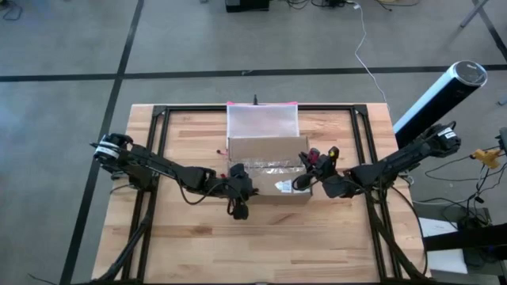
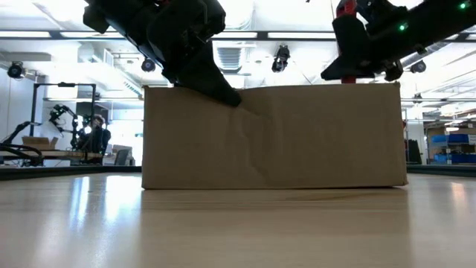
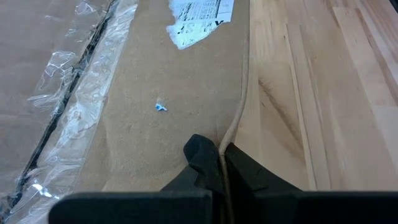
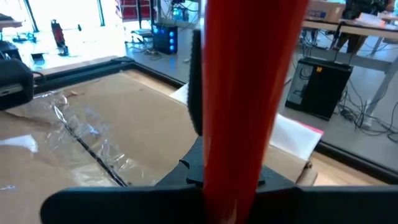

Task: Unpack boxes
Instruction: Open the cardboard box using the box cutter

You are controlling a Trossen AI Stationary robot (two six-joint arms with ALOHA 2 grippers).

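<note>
Grey floor (image 1: 63,47) with dark lines; bright ceiling lights (image 2: 67,33) beyond

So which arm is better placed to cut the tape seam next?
Probably the right: its gripper holds a red tool above the brown corrugated cardboard box's taped seam. The left gripper is pinching the box's edge, steadying it.

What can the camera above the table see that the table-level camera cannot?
Only the high view shows the box's taped top, the pink-edged pouch behind it, and the wooden table's outline. Only the low view shows the box's plain side wall and the room behind. Both show the left gripper and right gripper at the box's top.
</note>
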